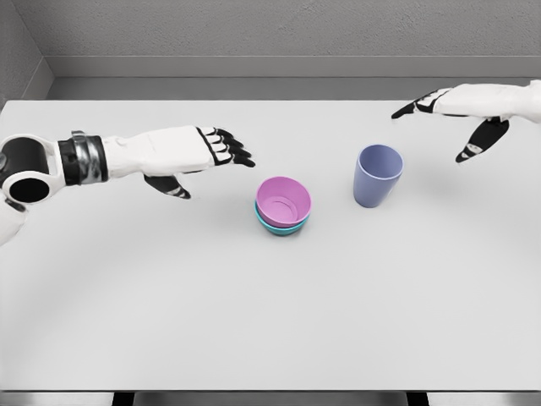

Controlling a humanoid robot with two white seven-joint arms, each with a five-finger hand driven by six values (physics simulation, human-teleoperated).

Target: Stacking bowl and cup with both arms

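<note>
A pink bowl (284, 201) sits nested inside a teal bowl (280, 226) near the middle of the white table (254, 321). To their right a lavender cup (377, 174) stands upright. My left hand (221, 150) hovers left of the bowls, fingers spread and holding nothing, a short gap from the pink rim. My right hand (439, 110) hangs above and to the right of the cup, fingers spread, thumb pointing down, not touching it.
A grey wall (279, 34) runs behind the table's far edge. The table's front edge lies along the bottom of the view.
</note>
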